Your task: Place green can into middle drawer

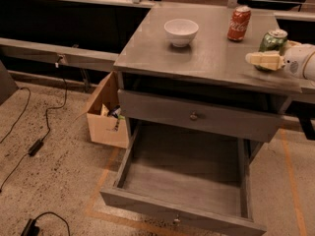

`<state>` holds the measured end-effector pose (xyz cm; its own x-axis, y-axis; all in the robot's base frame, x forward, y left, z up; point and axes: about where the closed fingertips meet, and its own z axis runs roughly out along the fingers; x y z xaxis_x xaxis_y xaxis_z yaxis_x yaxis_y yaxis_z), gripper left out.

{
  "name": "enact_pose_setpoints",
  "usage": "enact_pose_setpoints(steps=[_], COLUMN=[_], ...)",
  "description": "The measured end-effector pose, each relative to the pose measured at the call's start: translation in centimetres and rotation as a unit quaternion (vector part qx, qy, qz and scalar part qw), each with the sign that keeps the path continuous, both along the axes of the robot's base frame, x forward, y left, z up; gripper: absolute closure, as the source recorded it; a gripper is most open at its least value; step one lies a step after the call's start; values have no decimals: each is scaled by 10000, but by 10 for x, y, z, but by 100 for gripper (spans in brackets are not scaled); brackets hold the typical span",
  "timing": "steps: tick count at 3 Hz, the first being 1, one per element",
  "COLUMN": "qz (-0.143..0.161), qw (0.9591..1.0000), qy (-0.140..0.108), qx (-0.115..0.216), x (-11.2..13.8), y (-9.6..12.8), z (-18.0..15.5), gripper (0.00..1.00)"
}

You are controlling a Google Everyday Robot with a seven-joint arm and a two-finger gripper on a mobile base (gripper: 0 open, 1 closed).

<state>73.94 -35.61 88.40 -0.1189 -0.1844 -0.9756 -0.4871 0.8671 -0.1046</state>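
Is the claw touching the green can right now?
Cannot tell. In the camera view the claw, at the right edge of the cabinet top, overlaps the lower part of the green can, hiding any gap or contact.
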Motion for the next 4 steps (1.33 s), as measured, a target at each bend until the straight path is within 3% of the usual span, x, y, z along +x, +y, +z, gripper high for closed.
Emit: enact_pose_setpoints(steps=[1,2,3,4], qz=[65,216,643,1276], qw=[9999,9993,9943,9829], qy=[41,290,716,1038], qx=[-95,-30,468,832], x=[-9,-38,-89,-155], y=[-4,-2,17,37], z=[4,13,34,50], gripper=[48,72,94,100])
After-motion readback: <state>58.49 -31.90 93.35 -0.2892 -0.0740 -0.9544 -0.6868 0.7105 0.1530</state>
